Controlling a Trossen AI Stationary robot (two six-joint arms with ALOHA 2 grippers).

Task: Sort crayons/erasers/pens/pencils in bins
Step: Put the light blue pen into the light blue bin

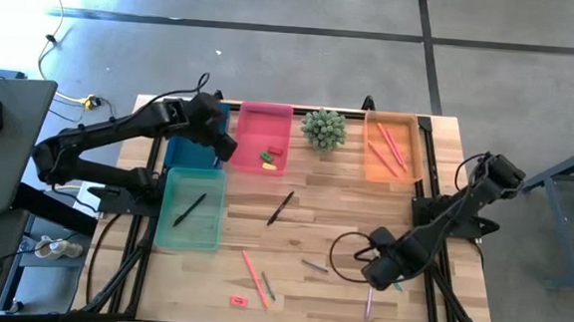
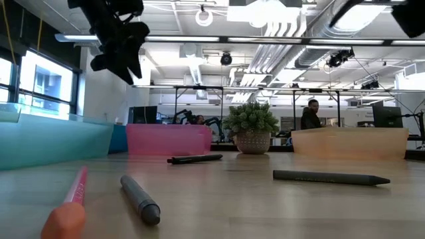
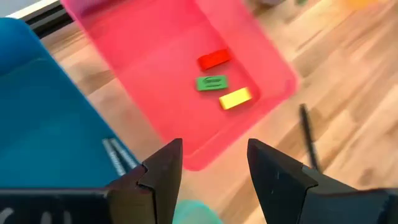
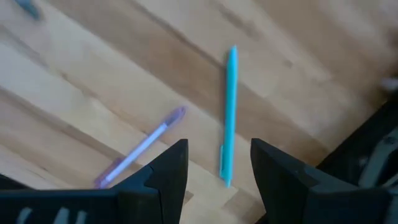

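Observation:
My left gripper hangs open above the near end of the pink bin, beside the blue bin. A red, a green and a yellow eraser lie on the pink bin's floor. My right gripper is open and points down over the table's near right part. Below it a teal pen and a purple pencil lie flat on the wood. The orange bin holds salmon pencils, and the teal bin holds a black pen.
A black pen, a salmon pencil, two grey crayons and a red eraser lie loose on the wood. A potted plant stands between the pink and orange bins. A cable loops beside the right arm.

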